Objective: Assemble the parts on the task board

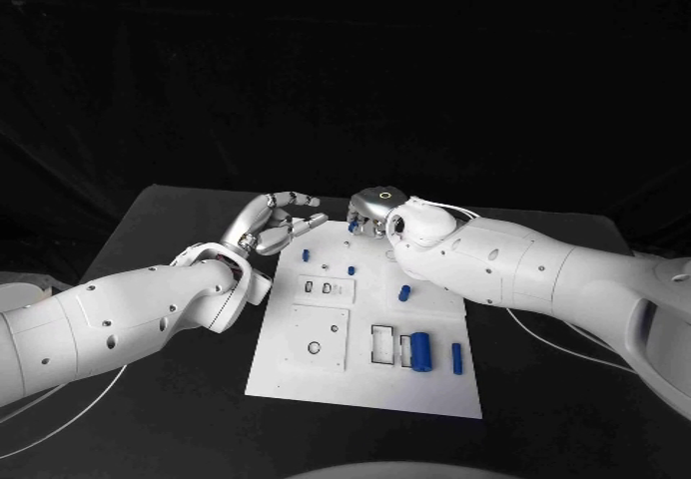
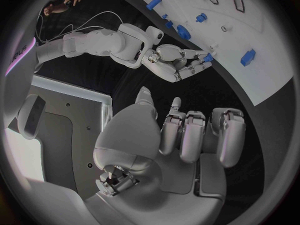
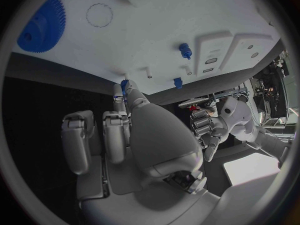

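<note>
The white task board (image 1: 325, 374) lies in the middle of the black table. My right hand (image 1: 377, 210) hovers over the board's far edge and pinches a small blue part (image 1: 352, 227) at its fingertips; the left wrist view shows this hand (image 2: 175, 60) with the part (image 2: 207, 58), and so does the right wrist view (image 3: 124, 84). My left hand (image 1: 281, 222) hangs just off the board's far left corner, fingers apart and curved, holding nothing (image 2: 187, 135). Blue pegs (image 1: 306, 255) (image 1: 350, 268) (image 1: 404, 292) stand on the board. A blue gear (image 3: 39, 26) sits near the far edge.
A larger blue cylinder (image 1: 422, 349) lies beside a rectangular slot (image 1: 381, 343) near the board's front right, with a slim blue pin (image 1: 458, 357) next to it. White cables trail across the table behind both arms.
</note>
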You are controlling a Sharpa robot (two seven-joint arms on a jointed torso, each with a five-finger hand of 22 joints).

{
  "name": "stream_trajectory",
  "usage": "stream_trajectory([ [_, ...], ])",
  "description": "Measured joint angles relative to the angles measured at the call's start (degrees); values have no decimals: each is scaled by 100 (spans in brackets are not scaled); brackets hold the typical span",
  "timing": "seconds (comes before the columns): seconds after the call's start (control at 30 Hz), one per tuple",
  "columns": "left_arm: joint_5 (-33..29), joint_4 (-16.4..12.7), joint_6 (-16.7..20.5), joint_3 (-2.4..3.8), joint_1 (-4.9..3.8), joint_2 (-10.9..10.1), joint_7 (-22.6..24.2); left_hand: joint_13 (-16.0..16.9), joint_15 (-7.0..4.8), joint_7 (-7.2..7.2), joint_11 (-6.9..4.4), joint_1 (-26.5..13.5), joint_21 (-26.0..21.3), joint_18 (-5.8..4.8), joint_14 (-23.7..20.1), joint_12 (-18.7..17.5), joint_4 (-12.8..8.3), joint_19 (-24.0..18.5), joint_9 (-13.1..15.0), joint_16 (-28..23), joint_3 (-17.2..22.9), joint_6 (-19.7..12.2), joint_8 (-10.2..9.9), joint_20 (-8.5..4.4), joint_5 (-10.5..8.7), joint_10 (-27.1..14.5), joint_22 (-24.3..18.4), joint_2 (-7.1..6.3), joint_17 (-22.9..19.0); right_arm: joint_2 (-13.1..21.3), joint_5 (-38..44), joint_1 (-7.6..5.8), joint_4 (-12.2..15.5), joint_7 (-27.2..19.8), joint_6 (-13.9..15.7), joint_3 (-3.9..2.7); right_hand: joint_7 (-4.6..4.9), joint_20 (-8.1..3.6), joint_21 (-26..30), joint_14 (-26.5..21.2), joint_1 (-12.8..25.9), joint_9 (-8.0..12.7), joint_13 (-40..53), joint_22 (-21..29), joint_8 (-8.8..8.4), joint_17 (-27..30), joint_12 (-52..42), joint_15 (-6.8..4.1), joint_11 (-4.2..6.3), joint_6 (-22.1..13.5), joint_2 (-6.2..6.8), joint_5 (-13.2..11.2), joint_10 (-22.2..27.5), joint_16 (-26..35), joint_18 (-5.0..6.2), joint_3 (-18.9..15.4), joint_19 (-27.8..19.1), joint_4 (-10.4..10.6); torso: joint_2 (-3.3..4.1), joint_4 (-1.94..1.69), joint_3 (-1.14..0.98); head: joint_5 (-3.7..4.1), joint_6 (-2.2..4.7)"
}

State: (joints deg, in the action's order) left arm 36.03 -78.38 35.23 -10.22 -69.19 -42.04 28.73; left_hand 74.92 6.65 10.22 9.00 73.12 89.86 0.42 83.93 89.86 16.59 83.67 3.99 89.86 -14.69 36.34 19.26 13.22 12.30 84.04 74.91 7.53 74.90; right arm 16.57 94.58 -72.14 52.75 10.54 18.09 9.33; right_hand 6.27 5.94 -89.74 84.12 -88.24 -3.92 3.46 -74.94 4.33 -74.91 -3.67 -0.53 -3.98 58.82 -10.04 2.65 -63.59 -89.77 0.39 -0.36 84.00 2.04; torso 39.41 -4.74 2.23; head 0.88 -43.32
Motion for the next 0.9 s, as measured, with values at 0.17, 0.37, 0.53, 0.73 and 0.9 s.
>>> stream_trajectory([
  [0.17,0,-8,3,1,-4,-3,0,0,0,0,0,0,0,0,0,0,0,0,0,0,0,0,0,0,0,0,0,0,0,-25,-2,16,-35,-2,-5,5,3,0,0,0,0,2,0,1,-15,0,0,0,4,-3,0,-1,39,0,0,16,0,16,-7,1,0,-8,-13],
  [0.37,1,-4,8,4,-12,-5,-2,0,0,0,0,0,0,0,0,0,0,0,0,0,0,0,0,0,0,0,0,0,5,-28,-8,17,-43,-8,-6,4,-17,0,0,0,23,2,0,1,-16,1,0,0,4,-24,23,-1,39,0,0,17,0,17,-12,5,3,-12,-25],
  [0.53,1,4,12,4,-14,-4,-3,0,0,21,0,30,0,0,0,0,0,0,0,0,0,21,0,0,0,0,0,30,5,-29,-16,19,-42,-8,-27,3,-16,0,0,0,23,9,0,1,-17,1,0,0,4,-24,23,-1,39,0,0,16,0,17,-15,6,3,-9,-32],
  [0.73,1,14,17,5,-15,-4,-3,-1,0,22,0,30,0,0,0,0,0,0,0,0,0,22,0,0,0,0,0,30,4,-45,-34,22,-39,6,-86,3,-42,0,0,0,24,5,0,2,-60,0,0,0,-7,-102,68,0,110,0,0,41,0,42,-16,6,0,-4,-38],
  [0.9,2,23,21,5,-15,-3,-3,-1,0,22,0,30,0,0,0,0,0,0,0,0,0,22,0,0,0,0,0,30,4,-49,-54,24,-36,9,-107,3,-163,0,0,-16,42,24,-1,2,-63,-4,0,27,-68,-333,113,1,231,0,0,71,0,72,-17,5,1,0,-31],
])
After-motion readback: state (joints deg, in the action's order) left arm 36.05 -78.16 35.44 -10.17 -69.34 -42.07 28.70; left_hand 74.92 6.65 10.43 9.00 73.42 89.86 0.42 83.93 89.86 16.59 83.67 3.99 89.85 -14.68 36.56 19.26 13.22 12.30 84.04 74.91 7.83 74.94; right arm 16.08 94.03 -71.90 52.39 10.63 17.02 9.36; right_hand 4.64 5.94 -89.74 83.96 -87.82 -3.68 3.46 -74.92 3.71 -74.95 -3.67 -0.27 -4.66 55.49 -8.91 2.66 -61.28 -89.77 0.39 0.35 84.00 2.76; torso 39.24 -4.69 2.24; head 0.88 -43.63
